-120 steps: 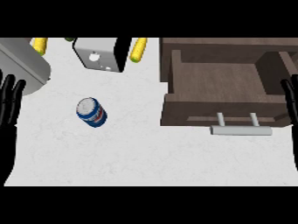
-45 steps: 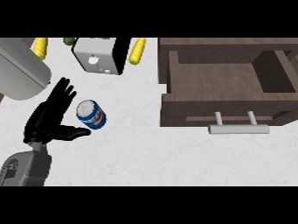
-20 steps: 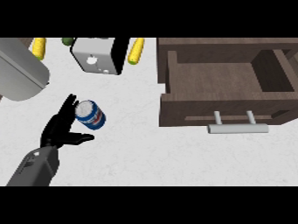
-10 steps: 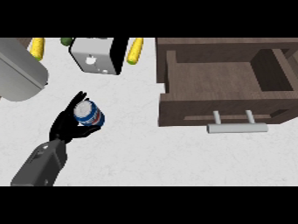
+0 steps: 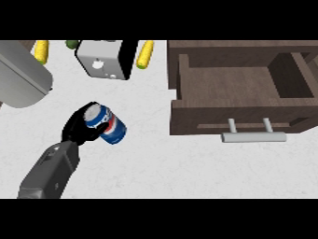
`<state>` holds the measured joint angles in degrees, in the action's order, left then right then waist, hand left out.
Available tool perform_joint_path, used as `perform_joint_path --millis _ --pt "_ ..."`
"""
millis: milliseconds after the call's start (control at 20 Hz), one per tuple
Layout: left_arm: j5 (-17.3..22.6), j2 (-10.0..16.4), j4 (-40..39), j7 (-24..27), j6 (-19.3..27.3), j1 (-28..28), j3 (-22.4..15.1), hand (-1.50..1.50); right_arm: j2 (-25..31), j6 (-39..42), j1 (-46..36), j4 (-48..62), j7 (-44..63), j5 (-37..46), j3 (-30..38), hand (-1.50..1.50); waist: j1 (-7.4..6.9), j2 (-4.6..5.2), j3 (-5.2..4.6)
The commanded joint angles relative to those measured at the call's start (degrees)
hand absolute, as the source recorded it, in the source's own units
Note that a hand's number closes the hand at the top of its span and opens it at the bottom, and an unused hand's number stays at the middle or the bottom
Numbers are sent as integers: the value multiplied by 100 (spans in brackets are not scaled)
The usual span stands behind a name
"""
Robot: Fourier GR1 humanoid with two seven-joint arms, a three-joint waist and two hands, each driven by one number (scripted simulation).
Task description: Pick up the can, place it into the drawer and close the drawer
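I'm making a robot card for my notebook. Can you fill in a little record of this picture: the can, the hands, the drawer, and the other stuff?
can: blue, on the left part of the counter, not yet in the drawer
left hand: curled round the can
right hand: not in view
drawer: at the right, open, nothing seen inside
handle: grey bar on the drawer's front
at the back: white and black box between two yellow things
far left: big grey thing, cannot tell what it is
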<state>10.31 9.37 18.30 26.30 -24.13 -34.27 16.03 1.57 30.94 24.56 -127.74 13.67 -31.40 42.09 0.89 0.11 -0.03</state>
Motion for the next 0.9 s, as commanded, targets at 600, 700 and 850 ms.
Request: perform_joint_path --millis 600,700,850 --pt "577 -914 2369 -439 1619 616 2 150 -153 -237 108 -297 102 -65 106 -150 -157 -58 10" --pt "619 -923 3218 -882 1752 909 -231 150 -155 -106 575 -343 -195 -188 41 -150 -151 -78 13" --pt "841 -930 3884 -964 2280 959 -920 150 -153 -269 299 -93 -342 229 -255 -150 -125 -63 12"
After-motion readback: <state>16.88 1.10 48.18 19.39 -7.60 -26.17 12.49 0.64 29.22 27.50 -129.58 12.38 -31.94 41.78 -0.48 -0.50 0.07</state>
